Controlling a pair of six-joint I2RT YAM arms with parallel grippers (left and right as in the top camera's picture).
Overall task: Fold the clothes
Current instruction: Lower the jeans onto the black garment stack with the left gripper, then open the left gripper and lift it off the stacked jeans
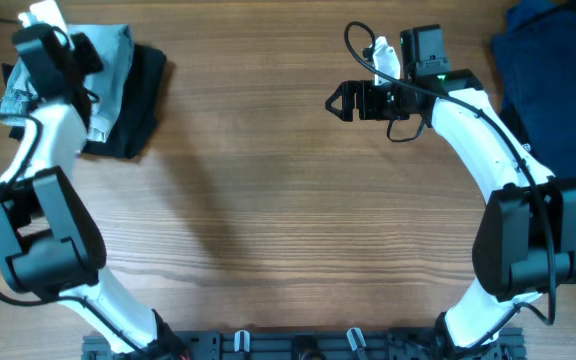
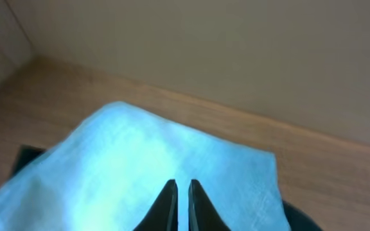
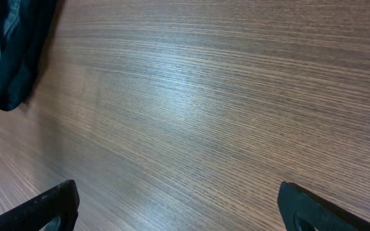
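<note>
Light-blue denim shorts (image 1: 118,68) lie bunched at the far left corner of the wooden bench (image 1: 268,210), on top of a black garment (image 1: 140,112) whose edge sticks out on the side toward the middle of the bench. The left arm reaches over this pile. In the left wrist view, the left gripper (image 2: 180,196) points mostly forward over the pale blue cloth with its jaws drawn narrow, only a thin slit between the tips. Whether any fabric is pinched between them cannot be told.

The right gripper (image 1: 340,100) hangs over bare wood in the far right half of the bench, pointing toward the pile and well apart from it. Its jaws are spread wide and hold nothing. A dark navy garment (image 1: 553,60) lies at the far right corner, behind the right arm.
</note>
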